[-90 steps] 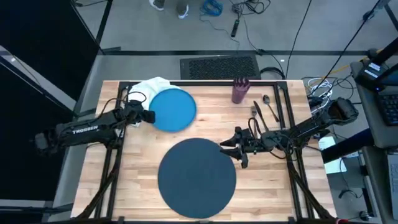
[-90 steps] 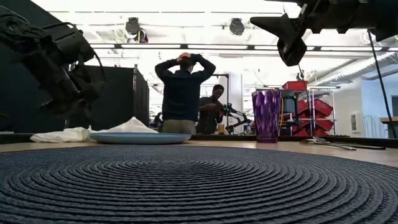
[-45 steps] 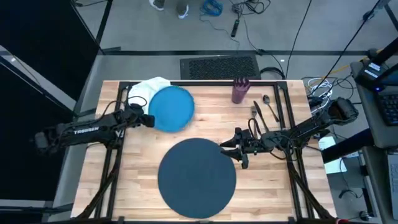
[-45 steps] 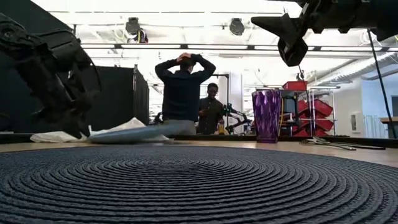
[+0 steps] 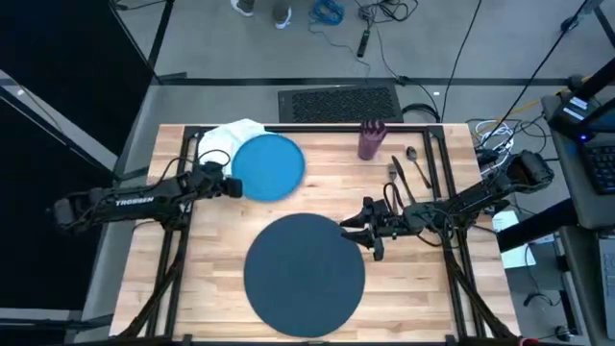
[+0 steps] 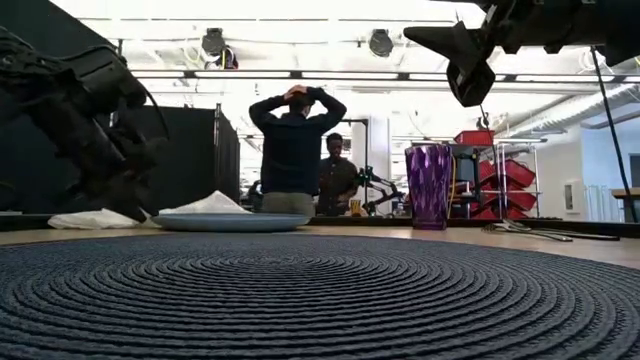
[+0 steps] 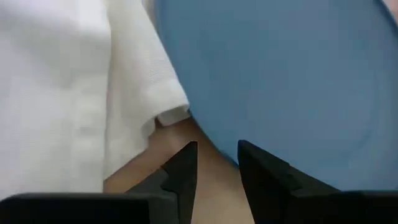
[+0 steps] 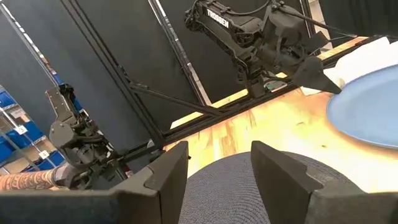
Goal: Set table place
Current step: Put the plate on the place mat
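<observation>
Blue plate (image 5: 269, 167) lies flat at the desk's (image 5: 211, 259) far left, partly over the white napkin (image 5: 224, 135), not yet on the dark grey woven charger (image 5: 305, 274), which sits front-centre as the base of the setting. Purple cup (image 5: 371, 139) stands at the far edge; the silver cutlery (image 5: 408, 168) lies just right of it, untouched.

Left gripper (image 7: 214, 168) is low at the plate's near-left rim, fingers slightly apart with the rim edge and bare wood between them, clamped on nothing; looks lined up to pinch the rim, likely so the plate can go onto the charger.

Right gripper (image 5: 352, 229) hovers just above the charger's right edge, fingers apart, empty, waiting.
</observation>
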{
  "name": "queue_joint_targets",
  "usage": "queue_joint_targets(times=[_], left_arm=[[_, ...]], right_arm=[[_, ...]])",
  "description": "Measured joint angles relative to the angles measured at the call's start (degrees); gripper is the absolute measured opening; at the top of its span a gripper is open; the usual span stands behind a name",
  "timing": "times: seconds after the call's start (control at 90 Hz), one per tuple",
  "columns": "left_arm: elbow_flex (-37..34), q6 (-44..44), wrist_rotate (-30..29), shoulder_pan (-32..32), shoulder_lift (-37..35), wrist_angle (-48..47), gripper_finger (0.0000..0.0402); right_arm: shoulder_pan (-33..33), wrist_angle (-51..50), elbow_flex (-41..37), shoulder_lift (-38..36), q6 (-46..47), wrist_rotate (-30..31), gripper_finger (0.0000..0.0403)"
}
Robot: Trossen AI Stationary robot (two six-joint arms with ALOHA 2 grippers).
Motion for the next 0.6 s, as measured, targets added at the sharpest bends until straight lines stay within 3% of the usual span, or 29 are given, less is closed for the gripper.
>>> queue_joint_targets(times=[0.6], left_arm=[[0.03,-5.84,-4.15,0.04,13.68,12.49,0.01]], right_arm=[[0.0,0.04,0.0,0.0,0.0,0.0,0.0162]])
